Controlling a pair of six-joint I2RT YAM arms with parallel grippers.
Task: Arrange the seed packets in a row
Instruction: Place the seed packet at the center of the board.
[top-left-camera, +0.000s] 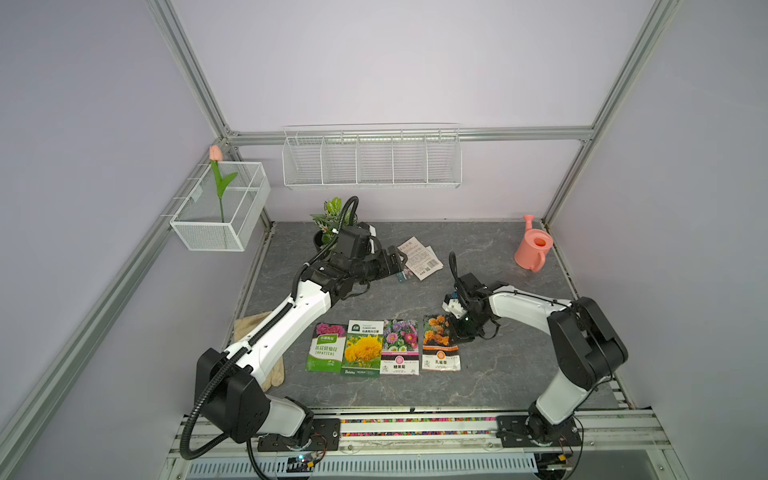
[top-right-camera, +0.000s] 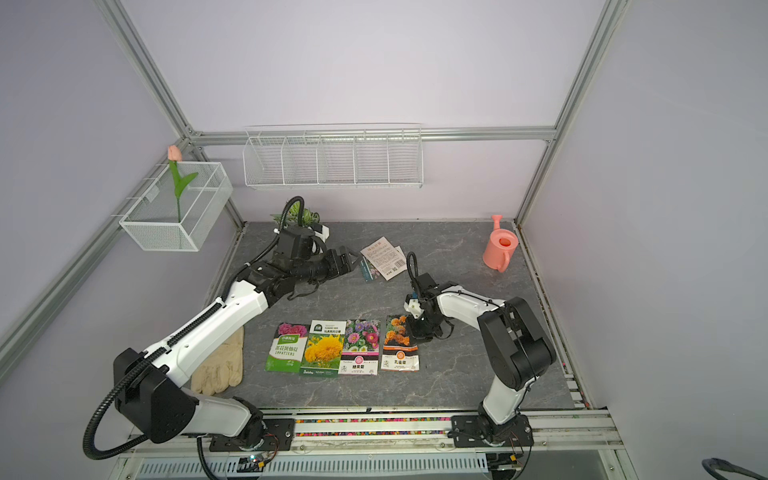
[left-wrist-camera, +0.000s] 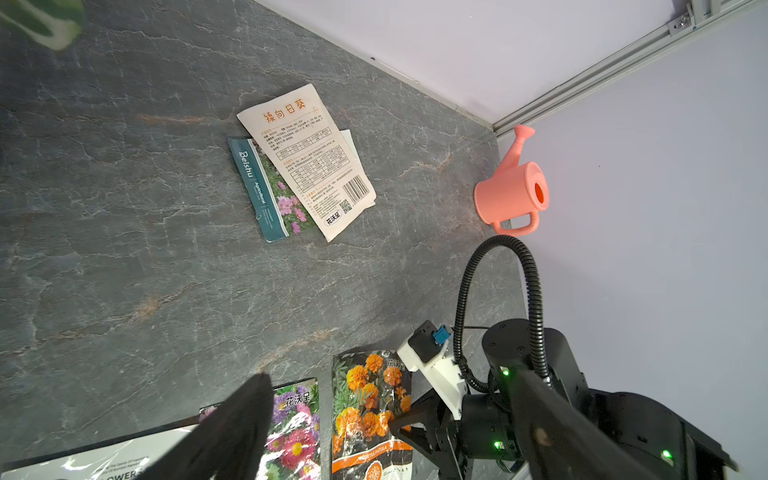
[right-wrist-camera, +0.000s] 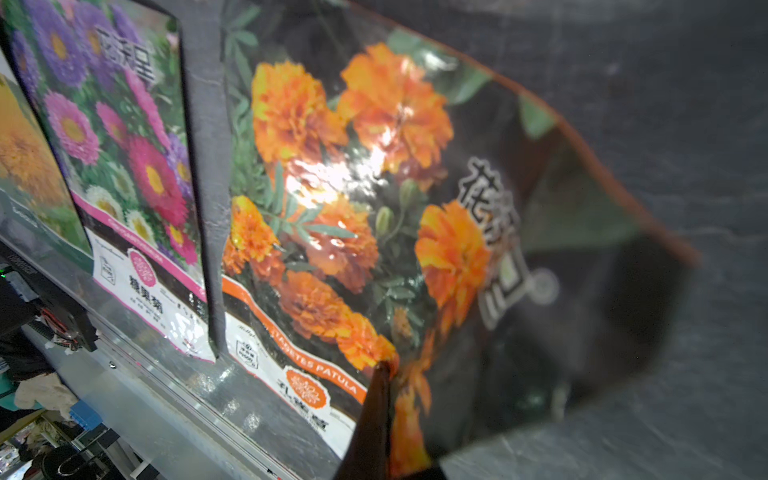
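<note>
Grey, stone-look surface (top-left-camera: 498, 374) carries everything I'm steering over. Along its near side four seed packets lie face up in a row: the green packet (top-left-camera: 326, 347), yellow packet (top-left-camera: 363, 349) and pink packet (top-left-camera: 400, 347) edge to edge, then the orange packet (top-left-camera: 438, 345) past a thin gap. Toward the back wall the last two are stacked, a white-backed packet (left-wrist-camera: 307, 162) face down across a teal-edged packet (left-wrist-camera: 262, 191).

My left hand (top-left-camera: 400, 268) hangs wide and empty just beside that stack. My right hand (top-left-camera: 454, 330) is pinched on the orange packet's right edge, which curls up there.

I judge these packets to be featherlight, floppy and glossy-slick. Lying flat, they offer no lip. I'd take the white-backed one by a corner overhanging its neighbour.
</note>
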